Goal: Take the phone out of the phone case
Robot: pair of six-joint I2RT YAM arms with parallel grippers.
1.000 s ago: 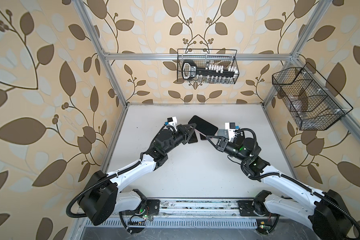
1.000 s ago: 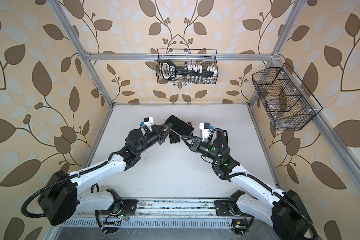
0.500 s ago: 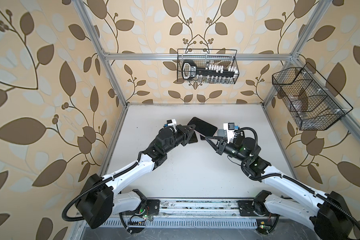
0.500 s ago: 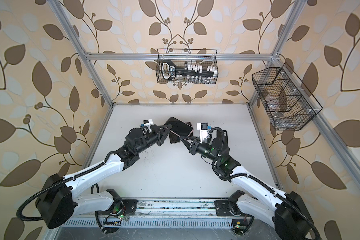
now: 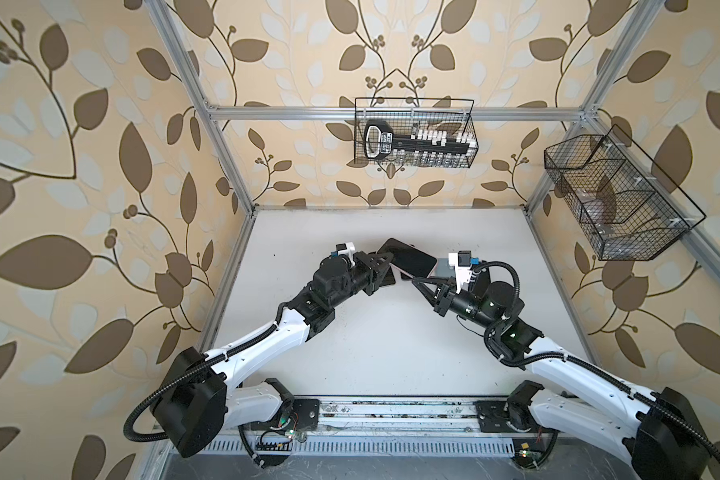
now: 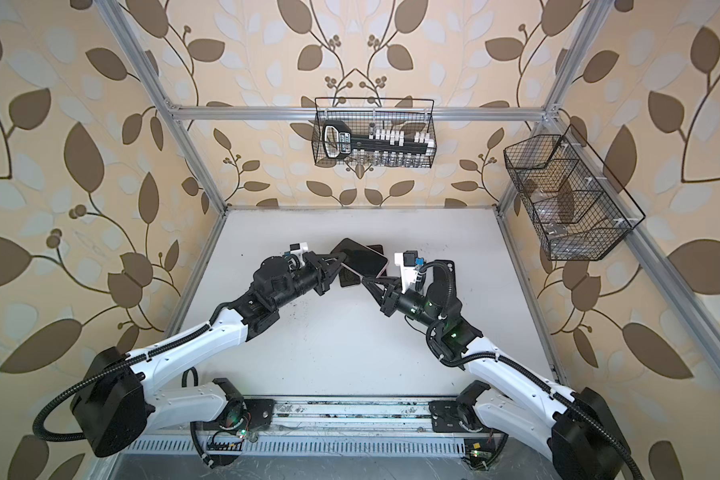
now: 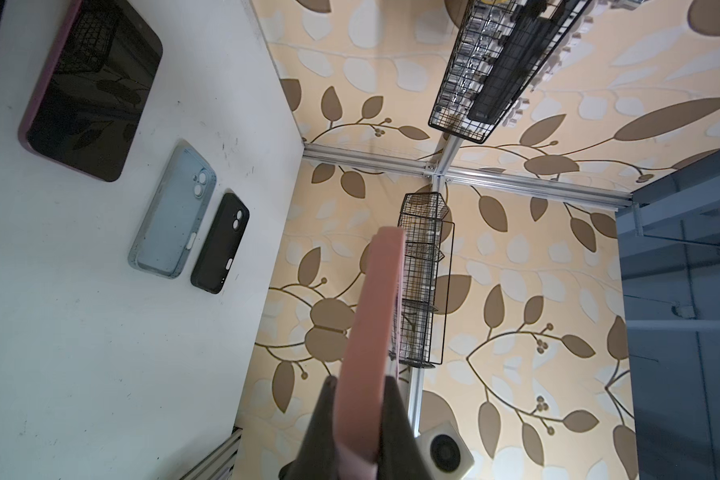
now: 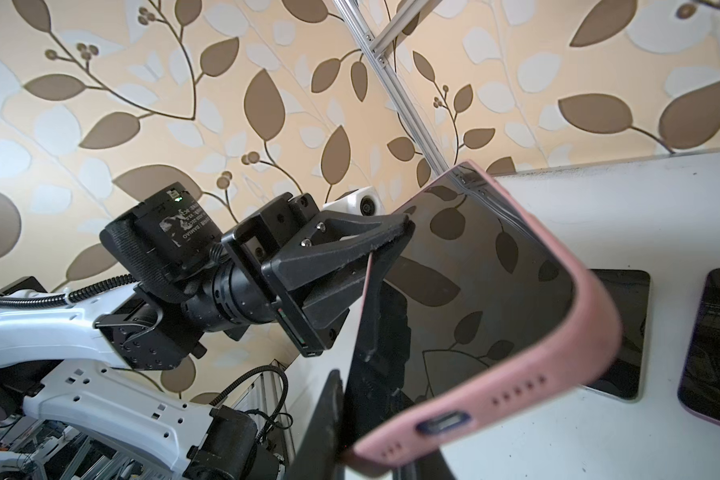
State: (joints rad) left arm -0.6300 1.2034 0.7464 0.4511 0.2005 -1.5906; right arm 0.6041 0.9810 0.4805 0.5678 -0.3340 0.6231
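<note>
The left gripper (image 5: 385, 262) is clenched on a corner of the pink case (image 8: 599, 332), at the end opposite the charging port. The right gripper (image 5: 417, 281) pinches the same case at the corner beside its charging port. The case hangs tilted between them, lifted off the table (image 5: 350, 353) below it. The phone (image 8: 495, 291) sits inside the case, its glass flush with the rim. I judge this to be the peeling step, not yet begun. The next move calls for one claw to anchor the case while the other bends the corner lip back off the glass.
</note>
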